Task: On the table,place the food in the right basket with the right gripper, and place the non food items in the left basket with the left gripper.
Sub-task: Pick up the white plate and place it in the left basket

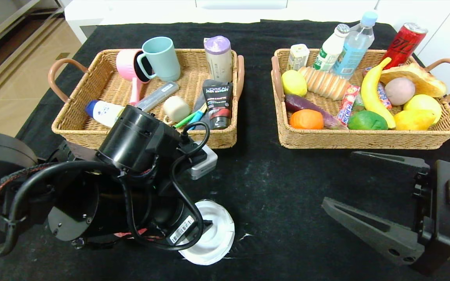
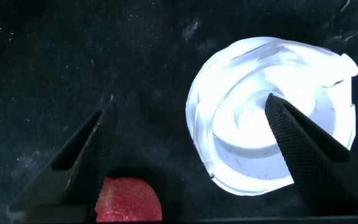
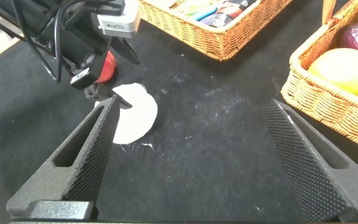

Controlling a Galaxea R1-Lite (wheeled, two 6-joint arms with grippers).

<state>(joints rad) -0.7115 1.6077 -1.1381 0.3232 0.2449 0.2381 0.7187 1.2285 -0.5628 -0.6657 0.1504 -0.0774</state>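
Observation:
A white dish (image 1: 217,234) lies on the black table (image 1: 279,187) at the front left. My left gripper (image 2: 190,102) hangs open over it, one finger (image 2: 303,149) above the dish (image 2: 253,143) and the other over bare cloth. A red-pink peach (image 2: 128,200) sits near that other finger's base. My right gripper (image 1: 339,177) stands open at the front right with nothing in it. The eggplant (image 1: 307,105), orange (image 1: 307,119) and Hi-Chew stick (image 1: 348,103) lie in the right basket (image 1: 365,140). The blue-capped white bottle (image 1: 102,112) lies in the left basket (image 1: 72,121).
The left basket also holds two mugs (image 1: 160,58), a black tube (image 1: 218,103) and other toiletries. The right basket holds a banana (image 1: 373,93), lemons, bread, drink bottles and a red can (image 1: 406,43). Bare cloth lies between the two grippers (image 3: 191,106).

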